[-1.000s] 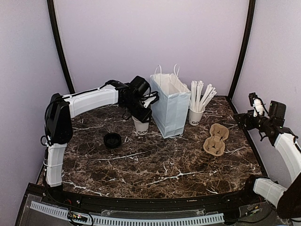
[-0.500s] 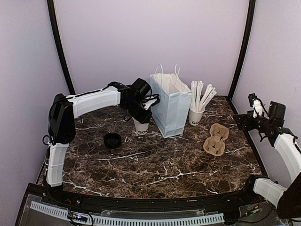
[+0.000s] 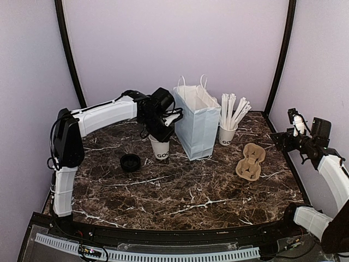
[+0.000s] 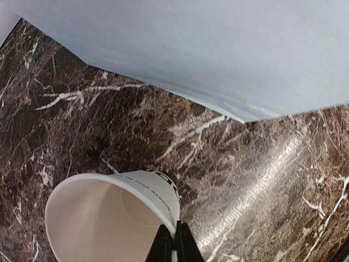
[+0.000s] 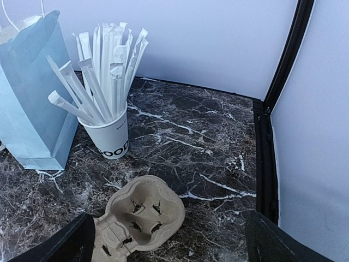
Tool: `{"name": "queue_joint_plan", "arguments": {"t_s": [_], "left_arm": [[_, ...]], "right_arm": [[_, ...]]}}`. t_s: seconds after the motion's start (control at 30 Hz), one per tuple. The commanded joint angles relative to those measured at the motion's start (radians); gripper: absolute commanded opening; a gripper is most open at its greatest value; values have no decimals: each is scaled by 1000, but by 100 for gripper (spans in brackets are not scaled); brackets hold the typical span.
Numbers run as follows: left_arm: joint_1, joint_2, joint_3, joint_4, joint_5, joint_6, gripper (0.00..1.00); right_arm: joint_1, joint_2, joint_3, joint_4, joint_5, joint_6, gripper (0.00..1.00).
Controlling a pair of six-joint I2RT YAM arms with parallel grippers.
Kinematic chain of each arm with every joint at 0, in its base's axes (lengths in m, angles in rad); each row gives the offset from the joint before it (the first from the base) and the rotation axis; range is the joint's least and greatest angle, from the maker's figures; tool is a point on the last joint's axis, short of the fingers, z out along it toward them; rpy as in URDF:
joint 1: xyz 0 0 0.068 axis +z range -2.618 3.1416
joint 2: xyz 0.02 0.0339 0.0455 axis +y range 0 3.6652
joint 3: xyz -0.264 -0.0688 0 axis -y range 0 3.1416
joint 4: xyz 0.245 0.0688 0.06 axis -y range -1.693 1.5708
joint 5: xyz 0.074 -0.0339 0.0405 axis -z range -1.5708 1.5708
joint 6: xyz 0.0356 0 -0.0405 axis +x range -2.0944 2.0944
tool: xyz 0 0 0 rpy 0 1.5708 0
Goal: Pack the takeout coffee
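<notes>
Top external: left pincer [image 3: 162, 132] grips takeout coffee [image 3: 161, 150]; sticks [image 3: 233, 112] fill cup [image 3: 226, 136].

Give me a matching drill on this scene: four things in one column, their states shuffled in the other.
Things:
1. coffee cup
2. black lid
3. paper bag
4. cup carrier

States:
A. standing upright, handles up
B. brown, lying flat
C. rim pinched by the left gripper
D. off its cup, lying apart from it

Pairs: 1-C, 2-D, 3-A, 4-B
</notes>
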State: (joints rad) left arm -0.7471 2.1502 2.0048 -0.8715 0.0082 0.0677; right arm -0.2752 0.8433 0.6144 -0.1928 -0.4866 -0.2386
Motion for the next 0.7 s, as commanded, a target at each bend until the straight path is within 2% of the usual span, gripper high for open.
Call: {"name": "queue_joint_plan", "arguments": {"t_s": [0.0,0.2,0.4,0.67], "left_arm": [[-49,-183,-62,-87,-46,-6,0],[-171,-257,-93,-171,-89,-1,0],[-304,-262,-113,-231,-186,-37,0],[-388,-282,-235,-132,-156,-130,0]], "right_arm": [[-3,-3,-12,47,-18,-13,97],[-2,1,-11,44,-27,-16,97],[-2,-2,-12,46,-21,-16,97],[-3,-3,-16,48,-18,-20,97]]}}
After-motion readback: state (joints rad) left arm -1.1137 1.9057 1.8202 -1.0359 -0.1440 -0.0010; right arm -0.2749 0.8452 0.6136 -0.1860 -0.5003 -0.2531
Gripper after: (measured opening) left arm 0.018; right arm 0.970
